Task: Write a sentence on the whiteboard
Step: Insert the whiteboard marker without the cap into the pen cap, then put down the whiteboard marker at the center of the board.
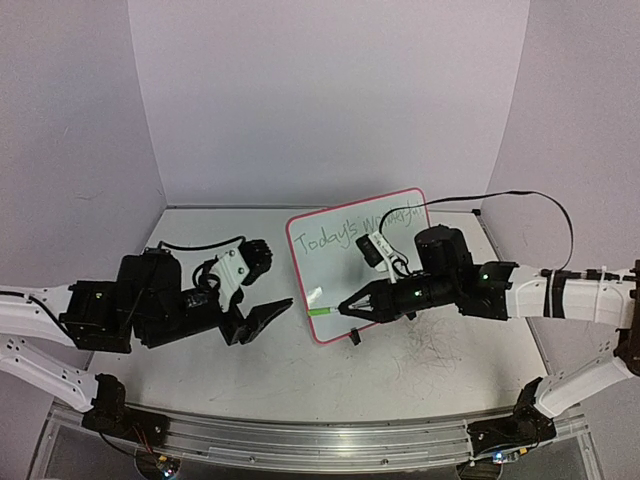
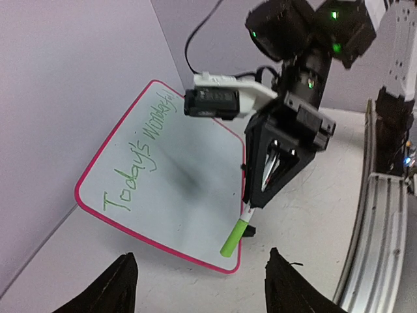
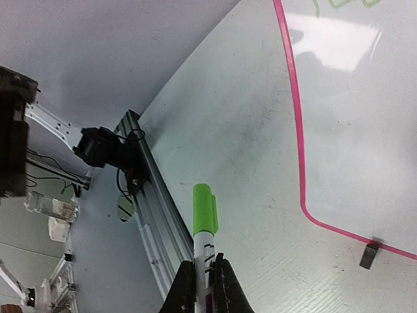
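Observation:
The whiteboard with its pink rim lies tilted at the table's middle. The green sentence "Today's wonderful" runs along its far edge. Both also show in the left wrist view: the whiteboard and the sentence. My right gripper is shut on a white marker with its green cap on, held over the board's near left corner. In the right wrist view the marker sticks out from the gripper beside the whiteboard. My left gripper is open and empty, left of that corner.
An aluminium rail runs along the table's near edge. Pen scribbles mark the tabletop under the right arm. A black clip foot sticks out from the board's near edge. Purple walls close the back and sides.

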Robot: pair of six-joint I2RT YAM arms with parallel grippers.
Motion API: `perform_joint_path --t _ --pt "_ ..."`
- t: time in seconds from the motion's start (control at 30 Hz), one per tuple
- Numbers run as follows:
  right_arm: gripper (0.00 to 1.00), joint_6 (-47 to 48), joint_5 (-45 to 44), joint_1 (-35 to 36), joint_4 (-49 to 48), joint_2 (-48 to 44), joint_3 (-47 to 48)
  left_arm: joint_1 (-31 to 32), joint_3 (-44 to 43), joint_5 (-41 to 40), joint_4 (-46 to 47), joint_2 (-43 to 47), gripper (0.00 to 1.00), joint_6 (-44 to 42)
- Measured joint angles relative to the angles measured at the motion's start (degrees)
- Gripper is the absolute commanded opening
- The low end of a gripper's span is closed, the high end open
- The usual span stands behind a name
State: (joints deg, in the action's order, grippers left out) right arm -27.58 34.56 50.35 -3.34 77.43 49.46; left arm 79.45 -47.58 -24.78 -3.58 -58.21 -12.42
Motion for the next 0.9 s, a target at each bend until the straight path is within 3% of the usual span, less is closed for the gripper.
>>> perform_joint_path --t 0.17,0.47,0.7,0.9 --pt "0.0 6.87 -1.23 -0.07 3.0 0.27 -5.77 -2.52 0.57 2.1 -0.57 4.1 0.74 8.93" --pt "0.1 11.18 3.14 -0.07 -2.08 11.92 -9.02 -17.83 2.15 7.98 -1.12 4.58 0.77 23.97" --pt "0.3 9.84 -0.66 -0.09 -3.55 14.82 -10.61 -21.57 3.04 10.2 -2.15 4.58 0.77 30.46" --pt "0.53 7.04 -10.34 -0.21 -1.94 14.74 -10.61 -22.81 4.52 9.84 -2.94 5.91 0.78 32.99"
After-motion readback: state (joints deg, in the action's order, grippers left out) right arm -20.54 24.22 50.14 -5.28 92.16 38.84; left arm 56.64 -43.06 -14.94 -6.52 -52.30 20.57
